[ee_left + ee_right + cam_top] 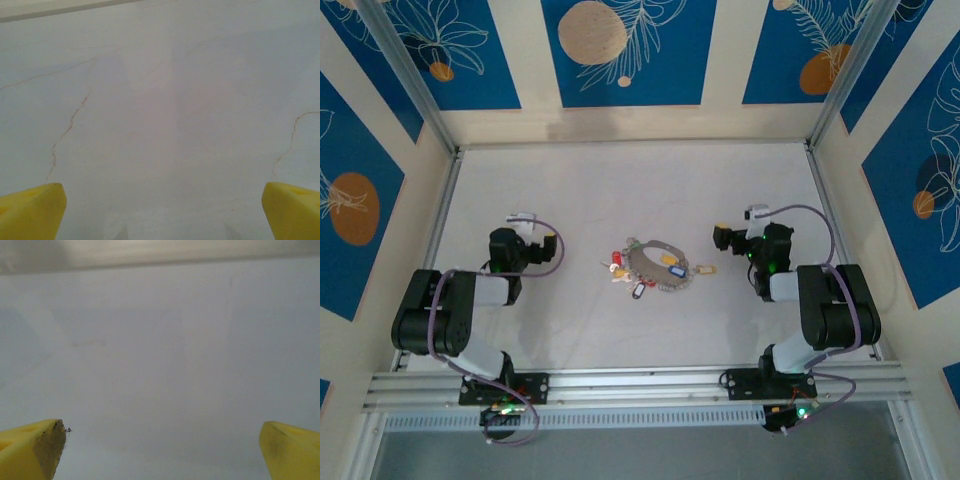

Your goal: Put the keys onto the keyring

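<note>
Two pincers are mine, and both stand wide open with nothing between their pads. In the overhead view my left pincer sits left of the middle of the frame and my right pincer sits right of the middle, each over bare surface of the flat white table. Between them, near the centre of the frame, the large thin grey metal keyring lies flat on the table. Small silver keys with plastic tags are bunched along the loop. I make out a red tag at its left edge, a yellow and a blue one in its right half, a white one at its lower left, and a yellowish one just off its right side. Whether that last one is threaded on the loop I cannot tell. Both pincers are well apart from the keyring.

In the left wrist view my left pincer shows its blunt yellow fingertips in the two bottom corners, and between them the white table is crossed by thin hairline cracks. In the right wrist view my right pincer has its yellow fingertips in the bottom corners as well. The left-hand tip is scuffed grey on its inner face, and plain table runs ahead to a pale edge strip along the top of the frame.
</note>
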`<state>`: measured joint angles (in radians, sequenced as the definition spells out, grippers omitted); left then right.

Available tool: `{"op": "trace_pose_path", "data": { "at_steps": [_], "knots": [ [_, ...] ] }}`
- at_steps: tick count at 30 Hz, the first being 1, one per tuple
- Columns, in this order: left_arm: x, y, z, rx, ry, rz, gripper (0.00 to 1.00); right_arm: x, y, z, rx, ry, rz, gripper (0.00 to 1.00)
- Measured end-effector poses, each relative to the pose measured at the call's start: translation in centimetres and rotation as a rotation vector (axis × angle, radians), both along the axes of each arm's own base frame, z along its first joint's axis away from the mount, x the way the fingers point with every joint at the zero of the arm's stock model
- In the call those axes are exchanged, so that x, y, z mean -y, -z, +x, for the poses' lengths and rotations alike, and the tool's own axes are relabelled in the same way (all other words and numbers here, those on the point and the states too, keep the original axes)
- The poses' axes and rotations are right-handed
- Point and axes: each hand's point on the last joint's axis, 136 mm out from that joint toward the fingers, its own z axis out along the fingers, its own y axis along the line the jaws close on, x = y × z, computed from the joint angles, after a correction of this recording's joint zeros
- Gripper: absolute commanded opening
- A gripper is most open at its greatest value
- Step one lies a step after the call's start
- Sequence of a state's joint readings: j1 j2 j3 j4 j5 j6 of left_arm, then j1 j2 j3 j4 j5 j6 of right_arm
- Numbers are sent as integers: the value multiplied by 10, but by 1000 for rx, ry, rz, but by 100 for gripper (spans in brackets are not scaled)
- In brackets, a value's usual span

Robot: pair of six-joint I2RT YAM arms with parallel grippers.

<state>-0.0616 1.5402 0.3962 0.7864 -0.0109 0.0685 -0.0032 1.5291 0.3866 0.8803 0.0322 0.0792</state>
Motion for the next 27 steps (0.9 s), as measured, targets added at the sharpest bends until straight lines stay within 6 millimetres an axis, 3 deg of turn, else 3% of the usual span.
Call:
{"op": "trace_pose_path", "data": {
  "at_steps": [27],
  "knots": [
    [1, -3, 1, 13, -1, -11, 100, 2, 10, -3, -52, 14, -1, 99]
  ]
}}
